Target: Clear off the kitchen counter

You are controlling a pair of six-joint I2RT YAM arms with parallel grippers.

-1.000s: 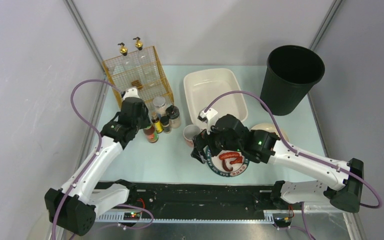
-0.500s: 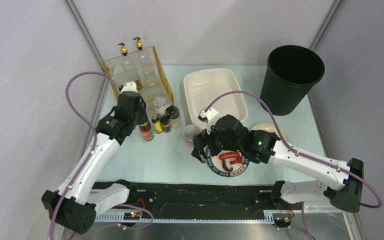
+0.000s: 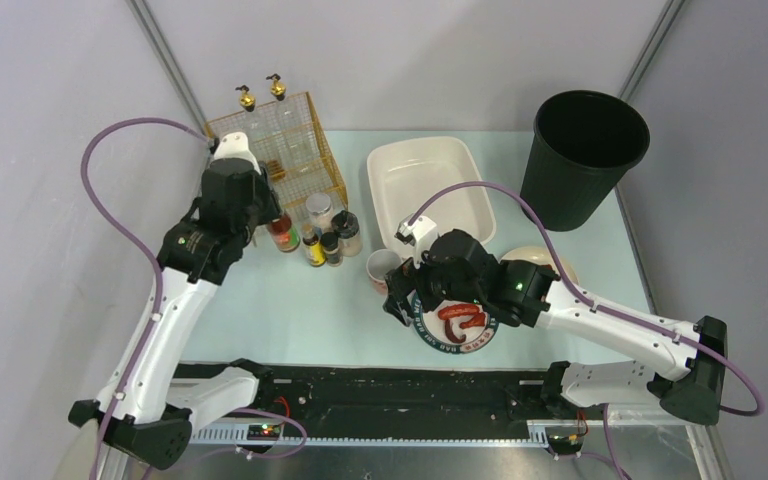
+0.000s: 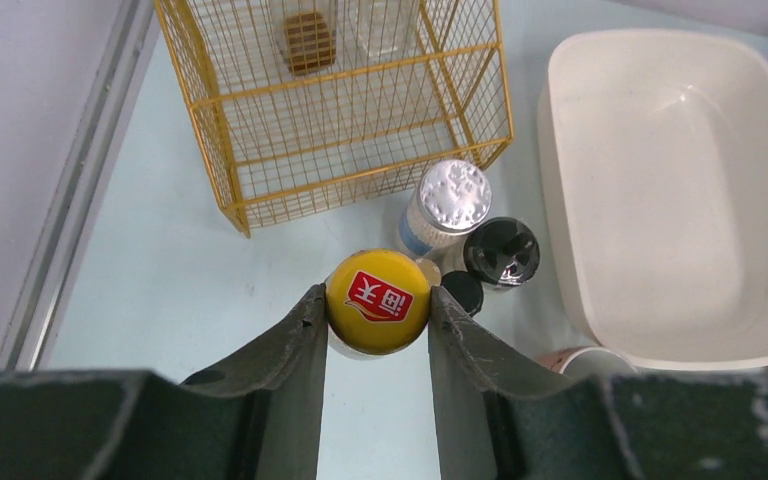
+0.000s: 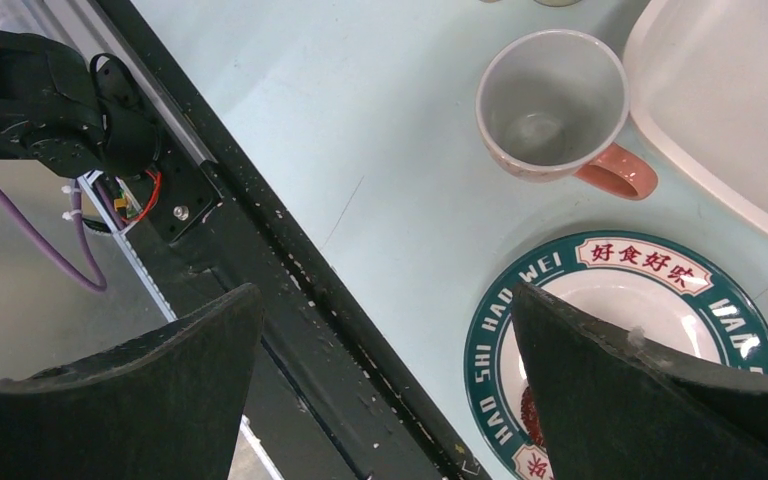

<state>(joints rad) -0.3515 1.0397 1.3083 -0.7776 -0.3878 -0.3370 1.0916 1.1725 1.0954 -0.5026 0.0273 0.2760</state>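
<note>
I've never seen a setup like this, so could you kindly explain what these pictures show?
Two robot arms stand at the edge of a pale blue counter. One picture looks down from above; the other two come from cameras on each wrist. The left gripper is shut on a yellow-capped bottle. The right gripper hangs open near a mug and a plate. Also there: a wire basket, a white basin, small jars and a black bin.

The left arm stretches far-left, its left gripper [image 4: 377,312] clamped around a yellow-capped bottle [image 4: 378,296]. The right gripper [image 5: 385,300] hangs mid-scene, jaws spread wide.
</note>
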